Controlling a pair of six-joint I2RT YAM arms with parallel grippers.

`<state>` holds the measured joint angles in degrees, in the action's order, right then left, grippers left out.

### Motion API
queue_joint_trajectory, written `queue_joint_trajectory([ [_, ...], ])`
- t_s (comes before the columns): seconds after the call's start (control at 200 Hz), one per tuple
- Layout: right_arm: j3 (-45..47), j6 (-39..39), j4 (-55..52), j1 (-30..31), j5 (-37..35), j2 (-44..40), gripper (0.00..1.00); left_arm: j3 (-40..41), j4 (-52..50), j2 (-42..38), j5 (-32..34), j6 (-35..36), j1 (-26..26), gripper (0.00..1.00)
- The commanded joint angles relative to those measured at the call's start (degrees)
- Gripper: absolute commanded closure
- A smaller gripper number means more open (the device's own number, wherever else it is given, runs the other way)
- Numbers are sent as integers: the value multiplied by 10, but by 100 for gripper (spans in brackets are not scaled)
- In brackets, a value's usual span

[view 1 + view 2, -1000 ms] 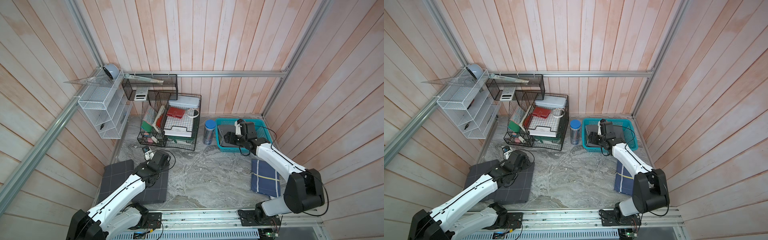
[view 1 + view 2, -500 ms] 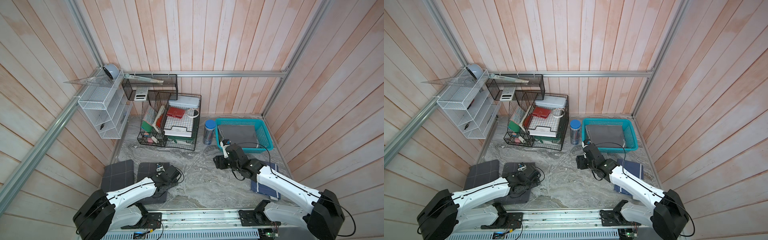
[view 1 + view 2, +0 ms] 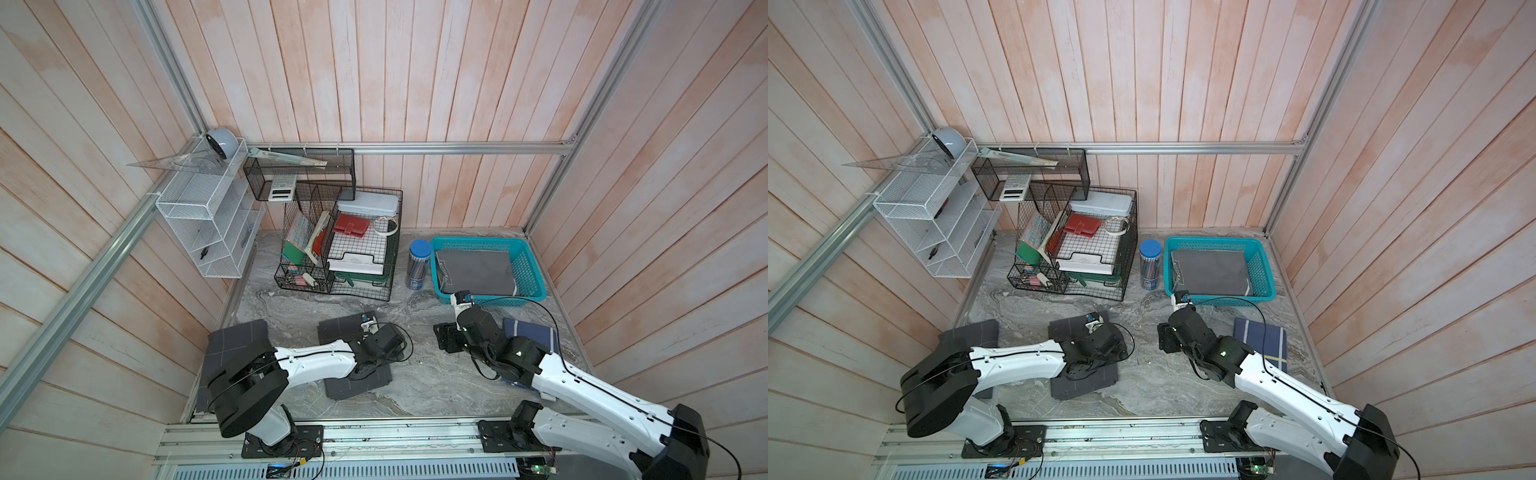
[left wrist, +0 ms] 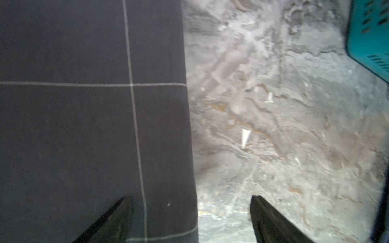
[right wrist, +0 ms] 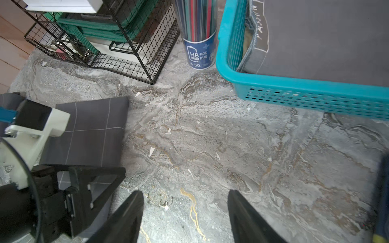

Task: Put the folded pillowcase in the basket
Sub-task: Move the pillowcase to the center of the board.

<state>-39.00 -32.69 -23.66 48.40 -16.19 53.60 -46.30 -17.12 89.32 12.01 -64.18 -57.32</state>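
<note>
The left jaws stand open. One finger (image 4: 113, 221) is over a dark checked cloth (image 4: 84, 126) and its partner is over the bare marble worktop (image 4: 273, 147), so the cloth's edge runs between them. Whether they touch the cloth I cannot tell. The right jaws are open too, both fingers (image 5: 124, 218) spread above bare worktop.

Seen from the right wrist, the teal basket (image 5: 294, 94) sits just ahead. The folded grey pillowcase (image 5: 326, 42) lies flat inside it, pressed against the wall nearest the pencil tube (image 5: 200, 52). That blue-capped tube stands upright just beside the basket, between it and the black wire organiser (image 5: 126, 52).

In both top views the pillowcase covers most of the basket's floor, with a strip left bare along the side away from the tube. In a top view the left arm (image 3: 316, 365) reaches across the checked cloth, and a second dark checked cloth (image 3: 237, 336) lies near the wall on that side, partly under the arm. The right arm (image 3: 582, 386) crosses over a folded navy cloth (image 3: 532, 332), which lies on the worktop near the basket's front and apart from it. A white wire shelf (image 3: 208, 224) hangs on the left wall.
</note>
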Motion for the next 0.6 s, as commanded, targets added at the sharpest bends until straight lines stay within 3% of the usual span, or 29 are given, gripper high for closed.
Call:
queue_joint_trajectory([
  [0.0,15,-18,-21,4,-10,-16,31,-14,-19,-27,-8,31,-6,6],
  [0.07,21,-19,-8,11,15,-9,31,0,-46,-71,12,46,3,5],
  [0.28,10,-2,83,93,58,100,30,69,-103,-188,3,117,162,1],
  [0.46,-72,16,110,173,74,260,30,27,-110,-154,-22,193,218,0],
  [0.595,-168,39,26,204,90,366,29,32,-75,-113,-55,208,265,0],
])
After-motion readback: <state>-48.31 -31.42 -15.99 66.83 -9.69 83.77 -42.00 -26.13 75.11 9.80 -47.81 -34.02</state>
